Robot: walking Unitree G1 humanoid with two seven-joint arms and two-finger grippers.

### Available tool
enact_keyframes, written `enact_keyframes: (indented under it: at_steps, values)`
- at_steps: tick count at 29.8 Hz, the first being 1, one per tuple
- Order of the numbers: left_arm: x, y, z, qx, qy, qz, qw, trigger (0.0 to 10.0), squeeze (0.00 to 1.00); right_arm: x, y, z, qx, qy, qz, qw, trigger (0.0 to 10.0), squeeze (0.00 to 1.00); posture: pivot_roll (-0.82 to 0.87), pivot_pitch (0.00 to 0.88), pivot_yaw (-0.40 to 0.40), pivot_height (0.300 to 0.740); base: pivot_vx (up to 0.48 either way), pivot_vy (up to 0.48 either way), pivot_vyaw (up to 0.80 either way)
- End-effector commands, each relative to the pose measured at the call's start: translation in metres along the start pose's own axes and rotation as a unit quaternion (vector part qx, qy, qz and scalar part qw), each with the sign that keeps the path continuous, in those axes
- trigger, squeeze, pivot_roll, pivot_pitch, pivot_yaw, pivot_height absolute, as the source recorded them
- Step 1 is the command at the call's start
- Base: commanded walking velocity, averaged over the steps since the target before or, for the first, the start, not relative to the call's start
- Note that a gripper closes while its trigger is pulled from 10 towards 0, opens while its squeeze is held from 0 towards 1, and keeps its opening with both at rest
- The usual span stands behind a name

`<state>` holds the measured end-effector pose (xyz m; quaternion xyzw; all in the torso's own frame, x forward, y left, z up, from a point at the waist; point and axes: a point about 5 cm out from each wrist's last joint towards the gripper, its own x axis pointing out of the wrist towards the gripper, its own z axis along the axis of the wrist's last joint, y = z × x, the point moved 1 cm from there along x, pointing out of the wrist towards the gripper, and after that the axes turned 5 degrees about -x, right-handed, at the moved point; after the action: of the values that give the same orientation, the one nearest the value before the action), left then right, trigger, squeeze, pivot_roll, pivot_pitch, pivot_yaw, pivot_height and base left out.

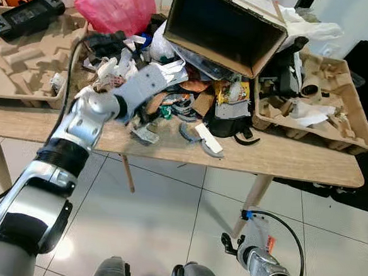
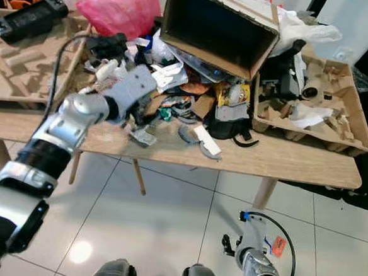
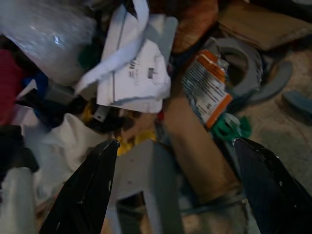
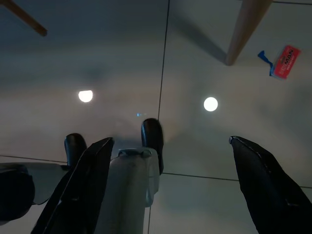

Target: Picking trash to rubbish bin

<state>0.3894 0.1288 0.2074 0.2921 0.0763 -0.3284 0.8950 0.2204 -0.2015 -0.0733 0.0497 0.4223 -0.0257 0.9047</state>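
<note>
Wooden counter (image 1: pixel 283 159) carrying a heap of trash (image 1: pixel 174 93): crumpled white paper (image 3: pixel 134 80) with faint print too blurred to read; an orange-and-white printed wrapper (image 3: pixel 207 87), its text too small to read; a green clip (image 3: pixel 229 127) just beside the wrapper; grey curved plastic pieces (image 1: pixel 200 139) near the front edge; a pink plastic bag (image 1: pixel 117 6) at the back; an open cardboard box (image 1: pixel 226 27) tipped on its side over the heap; moulded pulp trays at the left (image 1: pixel 25 60) and right (image 1: pixel 318 112), the left one bearing a black controller (image 1: pixel 28 13).

Left gripper (image 3: pixel 175 187) reaching over the heap from the counter's front edge; its fingers (image 3: pixel 87 190) spread wide apart above the paper and a strip of cardboard (image 3: pixel 195 146), grasping nothing.

Right gripper (image 4: pixel 170 180) hanging low beside the robot's legs over the tiled floor (image 4: pixel 122 58); its fingers (image 4: pixel 265 185) released, spread wide and empty; a red tag (image 4: pixel 285 61) with white lettering reading "MAN" near a counter leg (image 4: pixel 243 29).
</note>
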Motion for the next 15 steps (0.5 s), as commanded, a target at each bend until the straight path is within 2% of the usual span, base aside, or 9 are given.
enact_keyframes:
  at_steps: [1,7,10,15]
  values:
    - [-0.002,0.002,0.002,-0.003,0.000,0.001,1.000,10.0,0.00,-0.002,-0.003,-0.010,0.010,0.014,-0.007,1.000,10.0,0.00,0.18,0.144,-0.045,0.740,0.000,0.000,0.00]
    - [-0.003,0.001,-0.003,-0.009,0.017,-0.004,1.000,10.0,0.00,-0.002,-0.003,-0.011,0.010,0.015,-0.006,1.000,10.0,0.00,0.18,0.151,-0.045,0.740,0.000,0.000,0.00]
    - [-0.004,-0.008,-0.021,-0.017,0.063,-0.031,0.997,10.0,0.00,-0.002,-0.003,-0.011,0.009,0.016,-0.007,1.000,10.0,0.00,0.18,0.154,-0.046,0.740,0.000,0.000,0.00]
    - [-0.007,-0.010,-0.025,-0.023,0.084,-0.035,0.996,10.0,0.00,-0.002,-0.003,-0.012,0.007,0.017,-0.007,1.000,10.0,0.00,0.18,0.154,-0.046,0.740,0.000,0.000,0.00]
